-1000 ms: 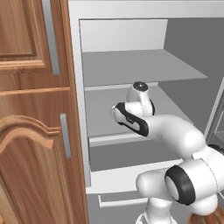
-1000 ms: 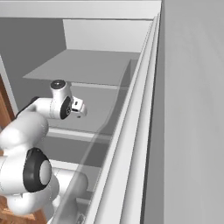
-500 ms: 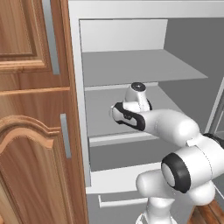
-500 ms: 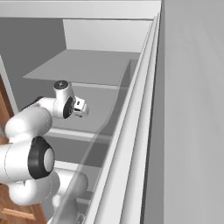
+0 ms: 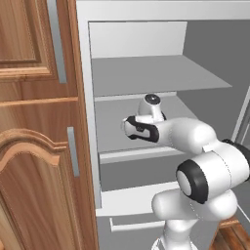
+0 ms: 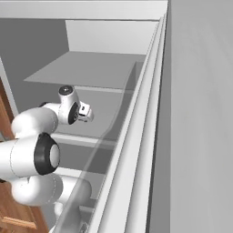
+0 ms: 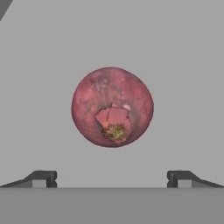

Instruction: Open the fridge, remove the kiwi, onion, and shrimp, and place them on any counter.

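No readable text, labels or numbers anywhere.

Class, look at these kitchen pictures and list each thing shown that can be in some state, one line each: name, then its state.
fridge: door open, white shelves exposed.
bottom drawer: pushed in, closed.
onion: resting on a fridge shelf, not gripped, centred ahead of the fingertips.
gripper: open wide, holding nothing, reaching into the fridge at the onion.
wooden cabinet: doors shut.
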